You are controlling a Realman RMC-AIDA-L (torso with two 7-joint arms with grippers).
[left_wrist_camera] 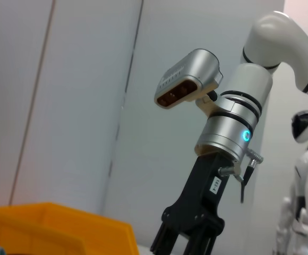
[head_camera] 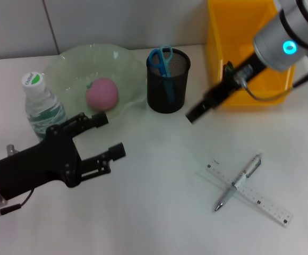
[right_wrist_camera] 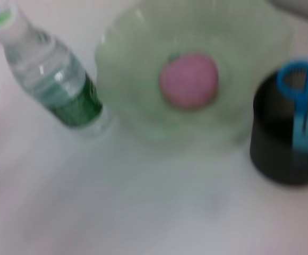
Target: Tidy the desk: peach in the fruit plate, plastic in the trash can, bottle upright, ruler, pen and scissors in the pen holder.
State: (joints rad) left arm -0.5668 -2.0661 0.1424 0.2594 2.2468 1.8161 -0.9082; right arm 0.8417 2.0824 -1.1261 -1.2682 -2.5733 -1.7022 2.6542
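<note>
The pink peach (head_camera: 102,93) lies in the pale green fruit plate (head_camera: 63,61). Left of the plate a water bottle (head_camera: 42,103) stands upright. Blue scissors (head_camera: 162,58) stick out of the black mesh pen holder (head_camera: 168,79). On the table at the right a silver pen (head_camera: 239,182) lies across a clear ruler (head_camera: 260,201). My left gripper (head_camera: 111,135) is open and empty, just right of the bottle. My right gripper (head_camera: 196,112) hangs between the pen holder and the yellow trash can (head_camera: 217,53). The bottle is plastic. The right wrist view shows the peach (right_wrist_camera: 188,79), bottle (right_wrist_camera: 53,79) and scissors (right_wrist_camera: 302,101).
The yellow trash can stands at the back right, next to the pen holder. A white wall runs behind the table. The left wrist view looks up at my right arm (left_wrist_camera: 231,122) and a corner of the trash can (left_wrist_camera: 48,228).
</note>
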